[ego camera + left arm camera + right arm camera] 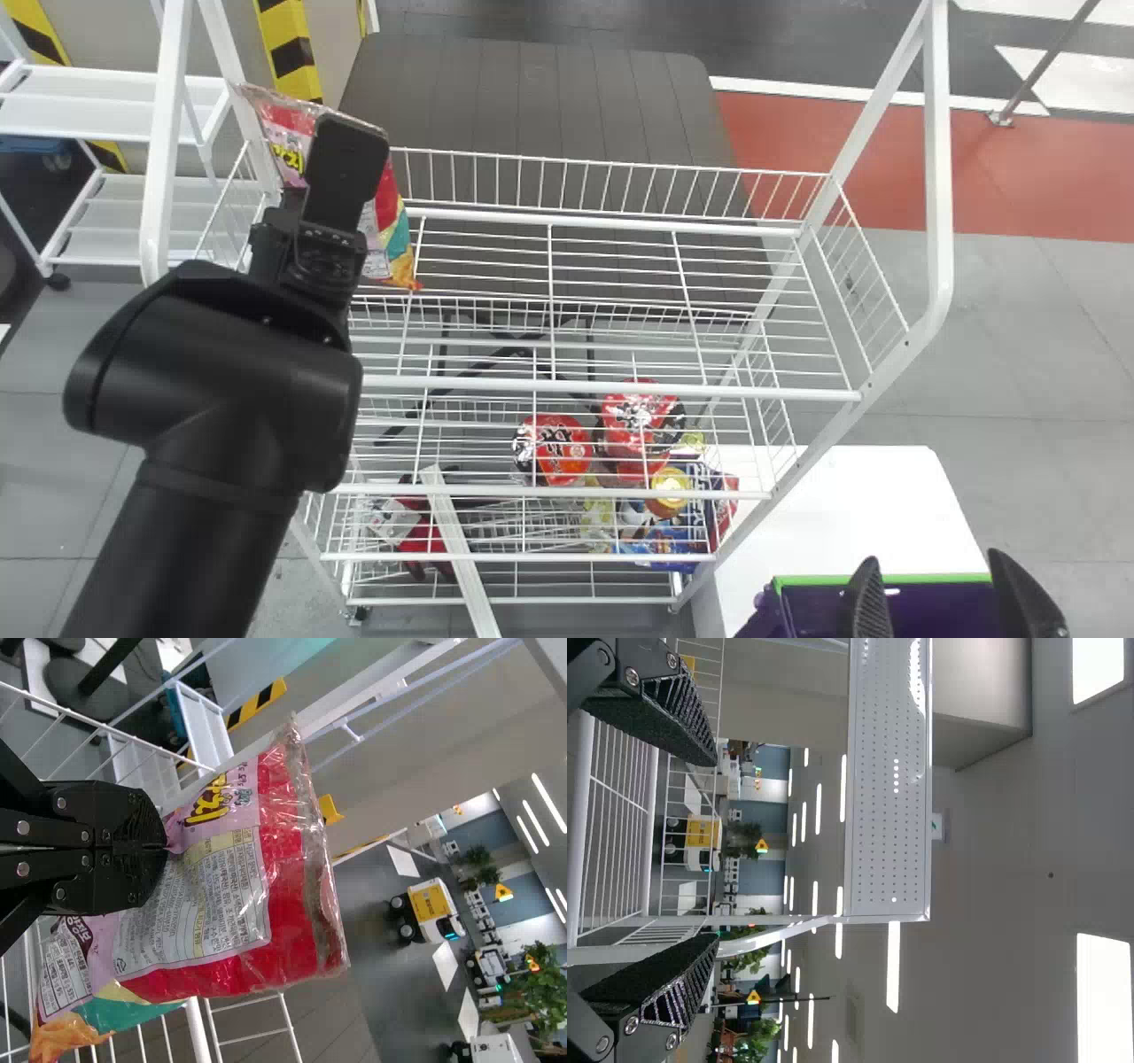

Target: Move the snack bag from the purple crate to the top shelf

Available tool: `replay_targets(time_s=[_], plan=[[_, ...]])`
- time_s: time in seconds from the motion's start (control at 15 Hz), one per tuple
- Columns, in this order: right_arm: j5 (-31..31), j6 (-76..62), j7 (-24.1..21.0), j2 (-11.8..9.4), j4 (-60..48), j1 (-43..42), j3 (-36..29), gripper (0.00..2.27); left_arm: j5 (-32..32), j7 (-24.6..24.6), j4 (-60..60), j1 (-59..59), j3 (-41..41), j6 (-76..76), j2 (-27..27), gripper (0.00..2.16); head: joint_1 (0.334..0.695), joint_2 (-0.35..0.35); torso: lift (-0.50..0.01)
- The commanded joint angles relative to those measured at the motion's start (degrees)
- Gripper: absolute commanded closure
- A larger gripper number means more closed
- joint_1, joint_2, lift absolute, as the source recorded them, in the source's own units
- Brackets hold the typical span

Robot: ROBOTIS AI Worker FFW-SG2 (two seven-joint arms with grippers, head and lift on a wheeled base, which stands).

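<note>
Left pincer [350, 164] is clamped on the snack bag [391, 232], which is by the far left corner of the top shelf [620, 389]; whether it touches the shelf, one cannot tell. Placing seems to be the step in hand, and the next move calls for settling it within the edges, then letting go. The bag looks glossy, pink and red, crinkled and clear along one edge, teal and orange at one corner. Farther right, the right pincer [946, 589] is spread by the purple crate [815, 581].
</note>
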Motion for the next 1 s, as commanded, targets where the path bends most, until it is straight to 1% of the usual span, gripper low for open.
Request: replay_targets(time_s=[0.0, 0.13, 0.2, 0.27, 0.33, 0.4, 0.47, 0.93], plan=[[-0.3, -0.1, 0.0, -0.1, 0.6, -0.6, 0.0, 0.12, 0.0, 0.0, 1.1, -1.3, -0.1, 0.4, -0.1, 1.27, 0.695, -0.124, -0.001], [-0.4, -0.1, 0.0, -0.1, 1.0, -1.0, 0.1, 0.12, 0.0, 0.0, 2.1, -2.1, 0.0, 0.4, -0.1, 1.17, 0.695, -0.124, -0.001], [-0.4, 0.1, 0.0, -0.1, 1.3, -1.3, 0.1, 0.12, 0.0, 0.0, 2.5, -2.5, 0.0, 0.4, -0.1, 1.06, 0.695, -0.124, -0.001], [-0.4, 0.1, 0.0, -0.1, 1.5, -1.4, 0.1, 0.12, 0.2, -0.1, 2.7, -2.8, -0.1, 0.4, -0.1, 0.69, 0.695, -0.124, -0.001], [-0.4, 0.1, 0.0, -0.1, 1.7, -1.5, 0.1, 0.12, 0.4, -0.1, 2.8, -3.1, -0.1, 0.4, -0.1, 0.37, 0.695, -0.123, -0.001], [-0.4, 0.1, 0.0, -0.1, 1.7, -1.5, 0.1, 0.12, 0.5, -0.1, 3.2, -3.3, -0.1, 0.4, -0.1, 0.14, 0.695, -0.124, -0.001], [-0.5, 0.1, 0.0, -0.1, 1.7, -1.6, 0.1, 0.12, 0.6, -0.1, 3.3, -3.5, -0.1, 0.4, -0.1, 0.03, 0.695, -0.125, -0.001], [-0.6, -0.1, 0.2, -0.2, 1.8, -1.7, 0.1, 0.12, 0.2, 0.0, 2.0, -1.9, -0.4, 1.1, -0.1, 0.03, 0.695, -0.131, -0.001]])
